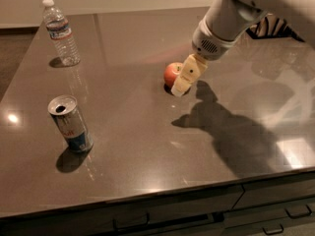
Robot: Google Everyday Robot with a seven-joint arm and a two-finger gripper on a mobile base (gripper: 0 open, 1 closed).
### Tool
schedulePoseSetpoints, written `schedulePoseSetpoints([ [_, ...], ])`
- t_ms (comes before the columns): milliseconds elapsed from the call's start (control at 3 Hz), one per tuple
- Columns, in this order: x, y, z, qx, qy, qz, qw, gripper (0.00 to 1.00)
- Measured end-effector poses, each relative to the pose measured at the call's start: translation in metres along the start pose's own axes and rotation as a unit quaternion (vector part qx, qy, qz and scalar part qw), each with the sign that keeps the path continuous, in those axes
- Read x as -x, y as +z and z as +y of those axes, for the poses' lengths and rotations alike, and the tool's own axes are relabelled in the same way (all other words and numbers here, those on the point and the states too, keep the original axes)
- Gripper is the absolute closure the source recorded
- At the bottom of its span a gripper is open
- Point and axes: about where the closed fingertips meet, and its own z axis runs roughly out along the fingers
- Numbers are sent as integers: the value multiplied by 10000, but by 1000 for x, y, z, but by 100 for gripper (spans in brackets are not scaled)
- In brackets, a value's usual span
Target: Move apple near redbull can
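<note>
Gripper, cream-coloured, angled down over the dark countertop and overlapping the right side of the apple; it is spread wide open. Apple sits near the counter's middle, well apart from the upright redbull can at front left. Water bottle stands at back left.

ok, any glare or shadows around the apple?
Camera view: a dark shadow falls on the table right of the apple; the gripper overlaps the apple's right side; glare spots sit left of the redbull can and near the right edge.
</note>
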Motion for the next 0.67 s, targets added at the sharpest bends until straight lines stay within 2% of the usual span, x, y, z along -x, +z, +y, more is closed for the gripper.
schedulePoseSetpoints([
  [667, 30, 51, 0, 221, 60, -71, 9997, 0],
])
